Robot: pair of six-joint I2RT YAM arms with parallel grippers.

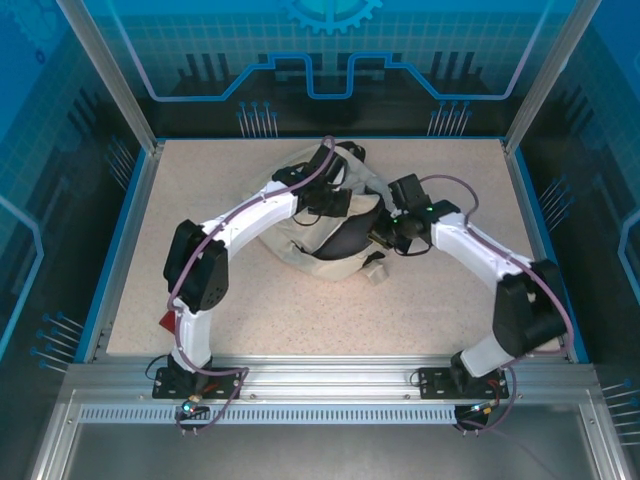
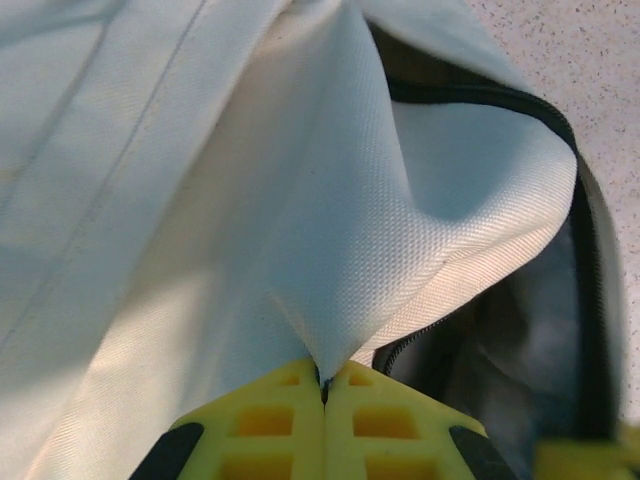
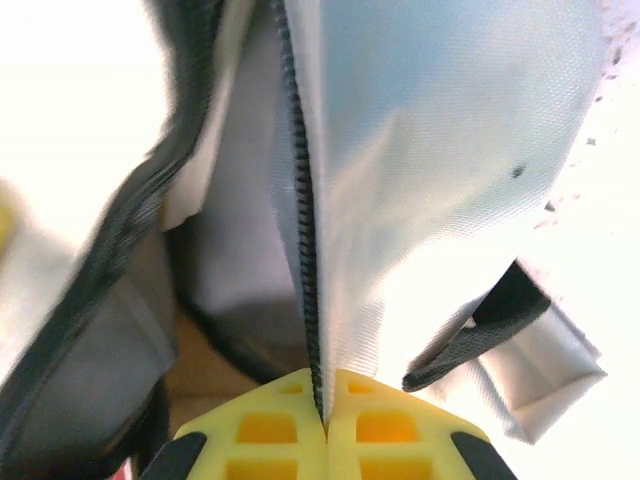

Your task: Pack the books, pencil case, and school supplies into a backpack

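Observation:
The cream-white backpack lies in the middle of the table with its dark opening facing right. My left gripper is over its top and, in the left wrist view, my left gripper is shut on a pinched fold of the backpack fabric beside the black zip. At the opening's right rim my right gripper is shut; in the right wrist view my right gripper clamps the backpack edge along the zip line. Books, pencil case and school supplies are out of view.
A dark strap hangs beside the right fingers. A small beige tag lies at the backpack's near right. Something small and red sits by the left arm's base. Blue walls border the speckled table.

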